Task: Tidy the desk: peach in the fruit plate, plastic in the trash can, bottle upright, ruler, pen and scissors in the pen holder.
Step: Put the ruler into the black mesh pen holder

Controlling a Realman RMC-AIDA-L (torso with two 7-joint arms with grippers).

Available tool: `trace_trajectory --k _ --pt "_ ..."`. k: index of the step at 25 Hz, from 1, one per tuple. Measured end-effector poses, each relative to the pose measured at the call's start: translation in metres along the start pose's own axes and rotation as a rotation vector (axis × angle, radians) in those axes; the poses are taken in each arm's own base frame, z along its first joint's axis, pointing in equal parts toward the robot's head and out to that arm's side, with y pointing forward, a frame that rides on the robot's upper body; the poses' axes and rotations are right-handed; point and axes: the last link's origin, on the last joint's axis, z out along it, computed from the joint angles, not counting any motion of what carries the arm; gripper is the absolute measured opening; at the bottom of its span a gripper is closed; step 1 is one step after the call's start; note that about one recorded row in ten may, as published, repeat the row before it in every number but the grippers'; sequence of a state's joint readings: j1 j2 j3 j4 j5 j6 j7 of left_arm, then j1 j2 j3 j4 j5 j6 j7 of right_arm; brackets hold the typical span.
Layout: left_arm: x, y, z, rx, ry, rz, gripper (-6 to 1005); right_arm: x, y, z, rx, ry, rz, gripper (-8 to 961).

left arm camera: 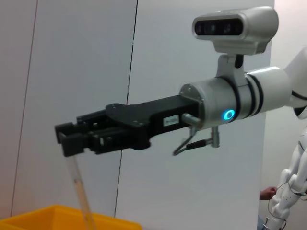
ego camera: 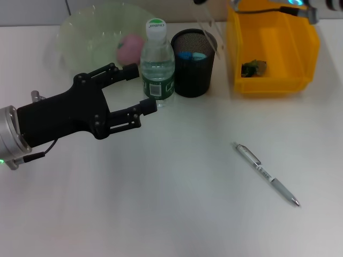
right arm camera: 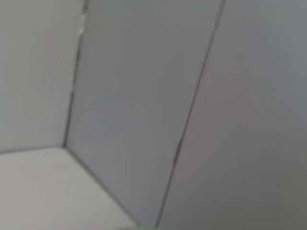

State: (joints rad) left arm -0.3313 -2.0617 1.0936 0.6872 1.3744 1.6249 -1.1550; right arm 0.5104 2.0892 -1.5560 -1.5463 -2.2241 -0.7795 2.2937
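The bottle (ego camera: 157,64) stands upright between the clear fruit plate (ego camera: 80,32) and the black mesh pen holder (ego camera: 193,72). My left gripper (ego camera: 140,87) is open at the bottle's near left side, fingertips close to it. The pink peach (ego camera: 128,48) lies in the plate. Blue handles (ego camera: 191,55), apparently the scissors, show inside the holder. My right gripper (left arm camera: 67,139) is shut on the clear ruler (left arm camera: 79,191), which hangs tilted over the holder's rim (ego camera: 210,33). The pen (ego camera: 265,174) lies on the table at the right. Dark plastic (ego camera: 253,68) lies in the yellow trash can (ego camera: 273,80).
The yellow bin stands at the back right, close beside the pen holder. The right wrist view shows wall panels and part of the white table. White table (ego camera: 177,203) stretches in front of the objects.
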Motion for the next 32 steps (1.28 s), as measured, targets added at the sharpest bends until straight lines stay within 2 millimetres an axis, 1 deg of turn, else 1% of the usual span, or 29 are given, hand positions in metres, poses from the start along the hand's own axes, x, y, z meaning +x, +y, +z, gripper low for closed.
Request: trace_trajectory --k 7,14,21,27,32 --pt "-0.001 -0.002 -0.001 0.016 -0.005 -0.002 804 0.014 0.0 0.019 0.084 -0.04 0.027 428" --pt "-0.001 -0.004 0.001 0.019 -0.008 -0.004 804 0.021 0.0 0.03 0.136 -0.087 0.073 432" --pt "0.0 -0.006 -0.001 0.029 -0.004 -0.002 805 0.027 0.006 0.039 0.144 -0.088 0.084 436" --pt "0.0 -0.006 -0.001 0.031 -0.004 -0.002 805 0.039 0.007 0.05 0.151 -0.06 0.086 440" --pt "0.0 -0.006 -0.001 0.032 -0.004 -0.002 805 0.041 0.012 0.054 0.159 -0.065 0.07 443"
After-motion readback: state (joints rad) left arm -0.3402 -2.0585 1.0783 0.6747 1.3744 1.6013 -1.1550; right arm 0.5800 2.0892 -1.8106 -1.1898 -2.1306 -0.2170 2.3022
